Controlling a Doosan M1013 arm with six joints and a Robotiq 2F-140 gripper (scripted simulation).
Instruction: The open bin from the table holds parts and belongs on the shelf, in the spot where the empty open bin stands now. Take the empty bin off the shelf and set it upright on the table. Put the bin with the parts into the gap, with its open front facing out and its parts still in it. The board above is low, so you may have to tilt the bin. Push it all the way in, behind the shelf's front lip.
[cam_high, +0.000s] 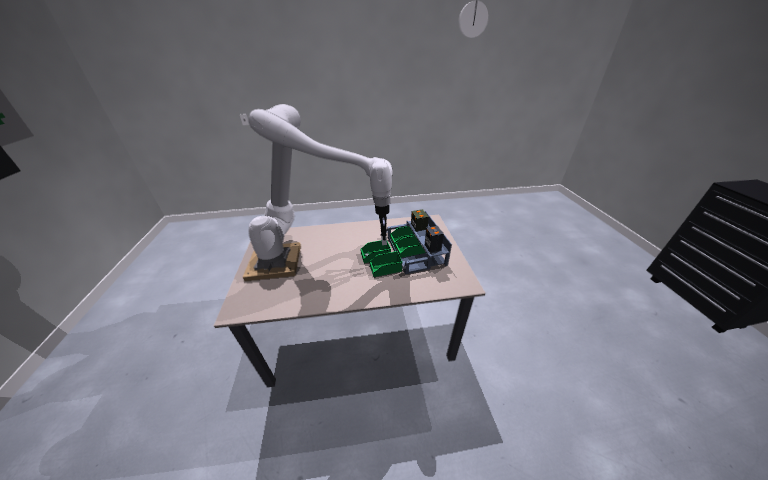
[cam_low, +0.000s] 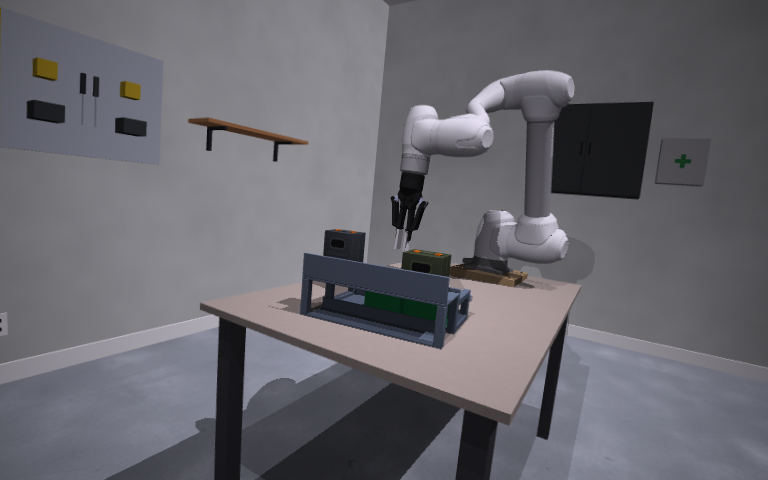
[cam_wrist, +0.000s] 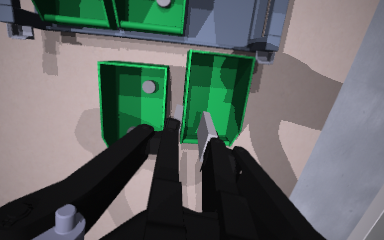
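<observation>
Hovering with gripper (cam_wrist: 192, 131) fingers slightly apart, gripping nothing, astride empty bin's (cam_wrist: 216, 95) nine-o'clock wall, beside parts bin (cam_wrist: 131, 100).

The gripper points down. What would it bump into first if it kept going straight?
Probably the side wall of the empty green bin: the gripper straddles it, though depth is hard to judge.

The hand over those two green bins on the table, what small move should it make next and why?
Probably lower the hand, a little open and holding nothing, so its fingers straddle the side wall of the empty bin. The empty bin already stands upright on the table beside the parts bin, but the fingers are astride its wall, so the empty bin seems next to be gripped.
</observation>
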